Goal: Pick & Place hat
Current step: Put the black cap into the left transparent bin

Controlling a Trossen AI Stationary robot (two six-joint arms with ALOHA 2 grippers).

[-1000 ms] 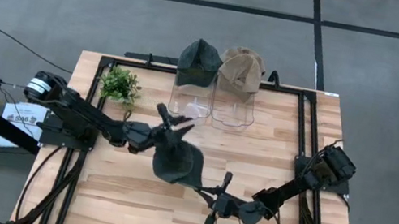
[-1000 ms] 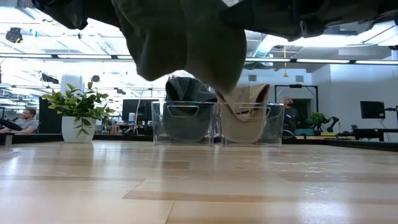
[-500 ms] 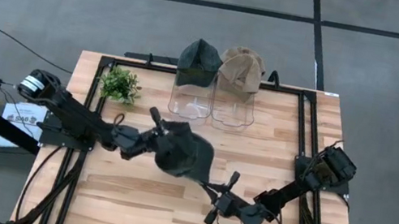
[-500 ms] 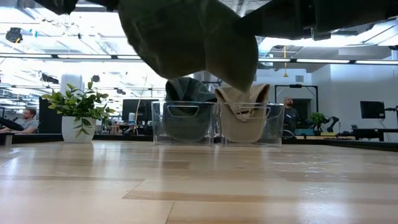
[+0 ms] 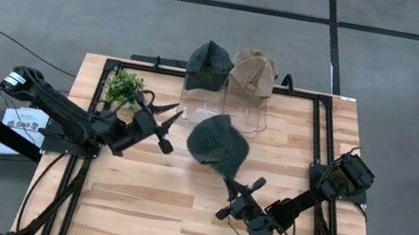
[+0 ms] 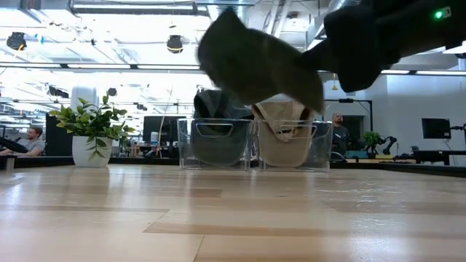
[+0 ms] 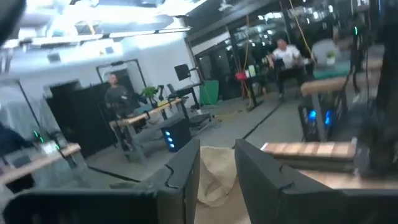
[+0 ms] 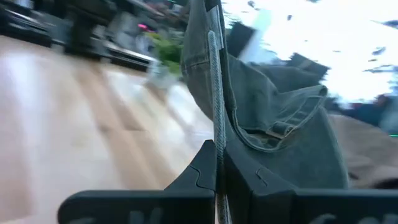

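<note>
A dark green hat [image 5: 219, 143] is held above the middle of the tabletop [image 5: 175, 215] by the right gripper [image 5: 237, 198], whose fingers [image 8: 205, 165] are clamped on the brim — seen edge-on in the right wrist view. The left gripper [image 5: 168, 119] is raised near the far left corner beside a potted plant [image 5: 124, 87], its fingers [image 7: 186, 171] slightly apart and empty. Two more hats [image 5: 231, 69] are perched on clear stands [image 5: 223, 113] at the far edge.

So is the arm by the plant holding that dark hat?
No, the left gripper is empty; the right gripper holds the green hat.
</note>
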